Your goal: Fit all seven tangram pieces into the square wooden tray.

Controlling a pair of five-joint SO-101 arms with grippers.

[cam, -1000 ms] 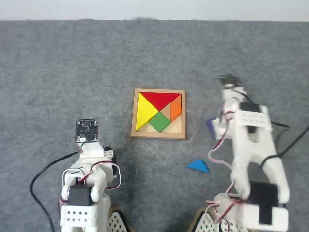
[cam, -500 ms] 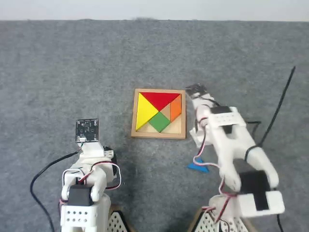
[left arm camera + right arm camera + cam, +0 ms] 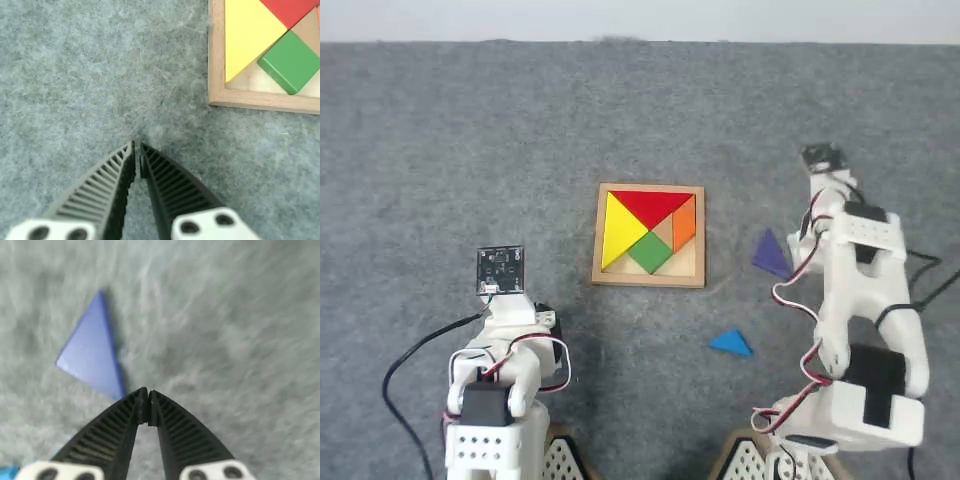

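Your square wooden tray (image 3: 648, 283) holds five pieces: a yellow triangle (image 3: 618, 232) on its left, a red triangle (image 3: 648, 207) along the far edge, a green square (image 3: 649, 252) and a small tan triangle near the middle and an orange piece (image 3: 684, 224) at the right edge. Bare wood shows in the near right corner. On the grey mat (image 3: 470, 120), a purple triangle (image 3: 771, 252) lies between the tray and the right arm, and a blue triangle (image 3: 730, 343) lies nearer the arm bases. Your right gripper (image 3: 148, 405) is pressed together and empty, its tips near a corner of the purple triangle. Your left gripper (image 3: 136, 150) is also closed on nothing, near the tray's corner.

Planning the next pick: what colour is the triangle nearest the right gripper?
Purple. The triangle shows best in the right wrist view, beside the right gripper.
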